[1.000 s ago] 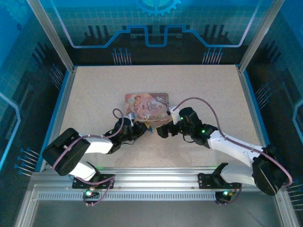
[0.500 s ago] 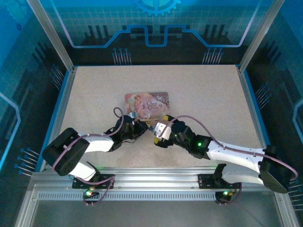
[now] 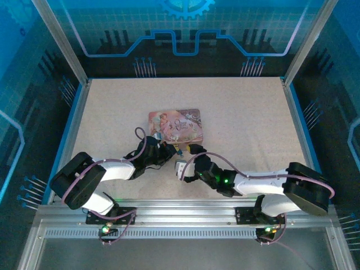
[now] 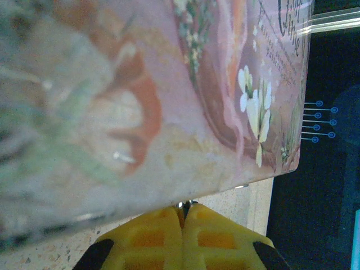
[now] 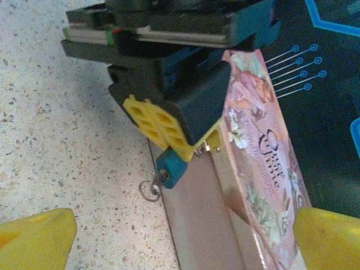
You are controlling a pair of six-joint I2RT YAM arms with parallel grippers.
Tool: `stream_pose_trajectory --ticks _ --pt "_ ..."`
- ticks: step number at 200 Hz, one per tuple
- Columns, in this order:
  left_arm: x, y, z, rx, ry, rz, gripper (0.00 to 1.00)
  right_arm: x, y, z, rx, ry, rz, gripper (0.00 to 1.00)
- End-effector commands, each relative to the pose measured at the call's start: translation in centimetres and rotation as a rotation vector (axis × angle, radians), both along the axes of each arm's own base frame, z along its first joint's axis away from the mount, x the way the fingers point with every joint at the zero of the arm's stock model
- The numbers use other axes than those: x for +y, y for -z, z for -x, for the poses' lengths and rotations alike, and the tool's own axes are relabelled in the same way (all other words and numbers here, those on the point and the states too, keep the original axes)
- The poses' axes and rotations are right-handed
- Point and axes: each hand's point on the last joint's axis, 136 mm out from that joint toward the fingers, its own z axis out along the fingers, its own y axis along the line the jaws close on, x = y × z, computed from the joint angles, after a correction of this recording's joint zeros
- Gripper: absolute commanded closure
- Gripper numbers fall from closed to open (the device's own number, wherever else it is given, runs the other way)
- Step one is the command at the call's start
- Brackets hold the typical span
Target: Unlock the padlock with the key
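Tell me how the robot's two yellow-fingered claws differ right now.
The left gripper is shut, pinching the small blue padlock beside the pink picture-printed tin; the right gripper is spread wide, holding nothing. The left sits close against the tin; the right faces it from further back. Both are yellow-fingered.

Pink tin box (image 3: 175, 125) with flowers and curly writing on its lid. Lies flat near the middle of a speckled sandy counter (image 3: 242, 107). Shiny blue walls (image 3: 112, 25) with bright line patterns all around. Silver metal rail (image 3: 180, 217) along the near edge.
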Motion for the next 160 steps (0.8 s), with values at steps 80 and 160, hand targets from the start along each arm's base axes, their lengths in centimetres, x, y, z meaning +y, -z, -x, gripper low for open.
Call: stream_pose_trajectory --ticks 80,160 --pt "-1.0 -1.6 0.6 0.058 0.021 0.091 1.00 2.0 0.5 -1.0 -0.016 0.011 -0.134 0.16" --pt "-0.8 -1.9 0.7 0.049 0.017 0.091 1.00 1.4 1.7 -2.2 0.027 0.035 -0.134 0.37"
